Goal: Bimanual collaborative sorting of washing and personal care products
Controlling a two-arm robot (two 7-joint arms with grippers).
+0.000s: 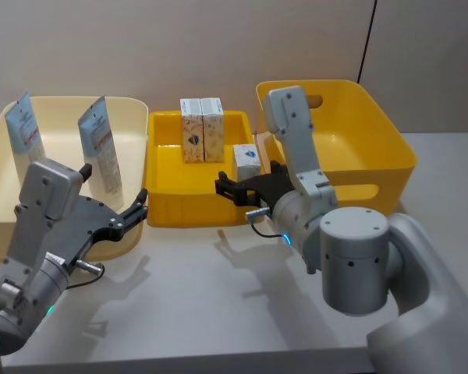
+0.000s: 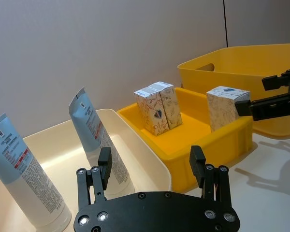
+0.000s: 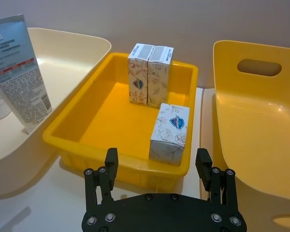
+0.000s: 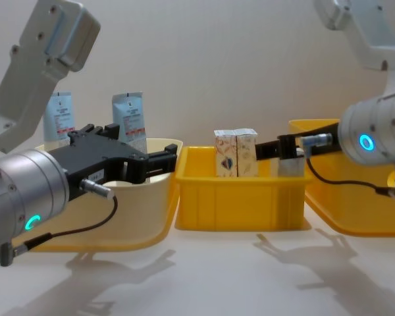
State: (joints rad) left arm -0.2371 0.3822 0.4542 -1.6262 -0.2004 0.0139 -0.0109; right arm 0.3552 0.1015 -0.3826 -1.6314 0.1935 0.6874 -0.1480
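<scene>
Left gripper (image 2: 151, 163) hovers wide open and empty at the near rim of the cream plastic bin (image 1: 62, 101), where two light blue-and-white squeeze tubes (image 1: 25, 140) stand upright, apart. You see the right gripper (image 3: 157, 159) equally wide open, holding nothing, at the near wall of the shallow yellow plastic tray (image 3: 67, 147). Just ahead of it stands the pale grey-blue printed carton (image 3: 170, 133). Two cream-orange printed cartons (image 3: 139, 72) stand touching at the tray's far wall.
</scene>
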